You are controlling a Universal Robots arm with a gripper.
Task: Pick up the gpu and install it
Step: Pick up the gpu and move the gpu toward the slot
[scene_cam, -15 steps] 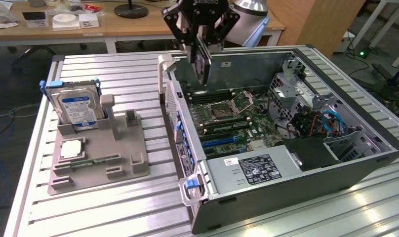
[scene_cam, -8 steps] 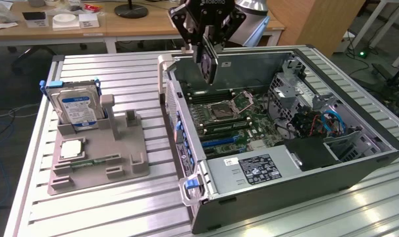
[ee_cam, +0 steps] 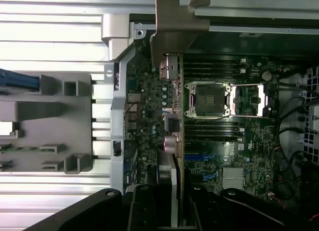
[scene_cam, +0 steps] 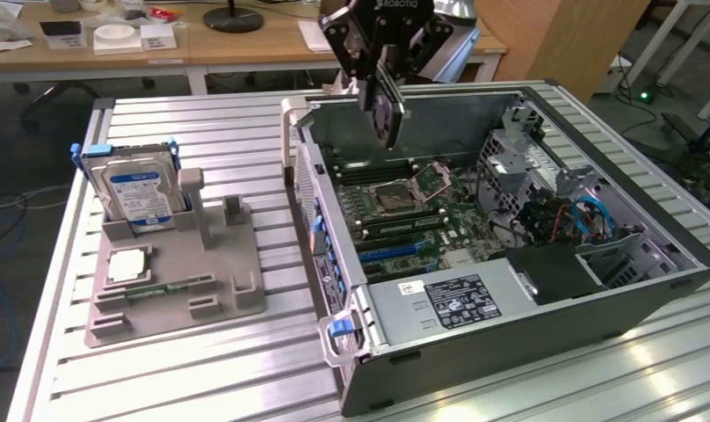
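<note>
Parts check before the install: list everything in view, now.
gpu: one, black with silver bracket, hanging over the open case
hard drive: one, silver with blue label, upright in the holder
processor chip: one, silver, flat on the holder
memory stick: one, green, lying on the holder
holder: one, grey, on the table
computer case: one, dark grey, open, on the table
motherboard: one, green, inside the case
table: one, silver, slatted
gripper: one, black, shut on the gpu
</note>
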